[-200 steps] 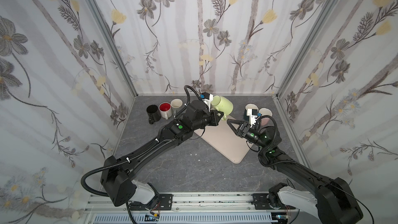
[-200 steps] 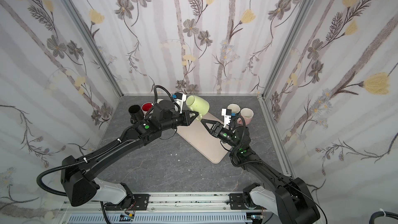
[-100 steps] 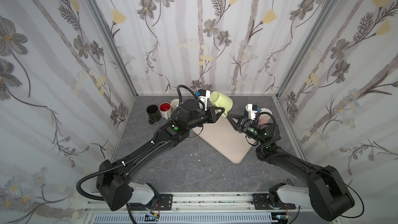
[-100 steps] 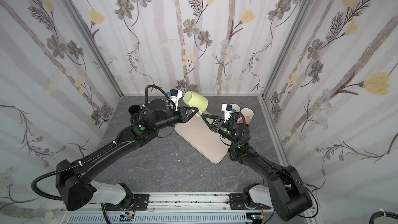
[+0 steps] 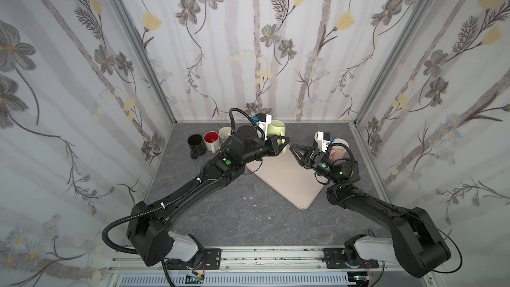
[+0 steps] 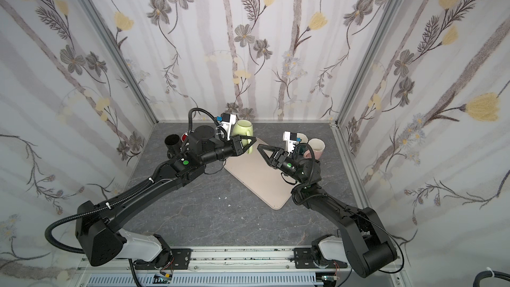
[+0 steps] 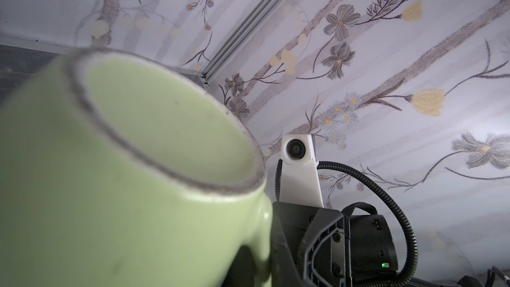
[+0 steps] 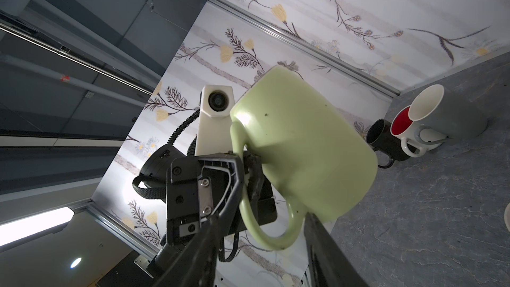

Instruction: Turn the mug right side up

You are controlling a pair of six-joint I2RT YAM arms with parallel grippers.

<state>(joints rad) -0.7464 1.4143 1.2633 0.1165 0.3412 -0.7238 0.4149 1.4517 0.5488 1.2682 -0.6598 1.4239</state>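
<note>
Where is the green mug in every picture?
Top view: mug at the back, near the middle, held up off the table.
Top view: same spot, a little left of middle.
Left wrist: fills the left half, its bottom facing the camera.
Right wrist: in the middle, tilted.
Landmark: left fingers pinching its handle, seen in both top views and the right wrist view.

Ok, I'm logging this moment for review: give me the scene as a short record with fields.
target: pale green ceramic mug, held above the beige rectangular mat, tilted, base upward
left gripper: shut on the mug's handle
right gripper: open, tips near the handle
back left: black mug, white mug with red inside, pale mug, all upright
back right: white mug, pink mug
</note>
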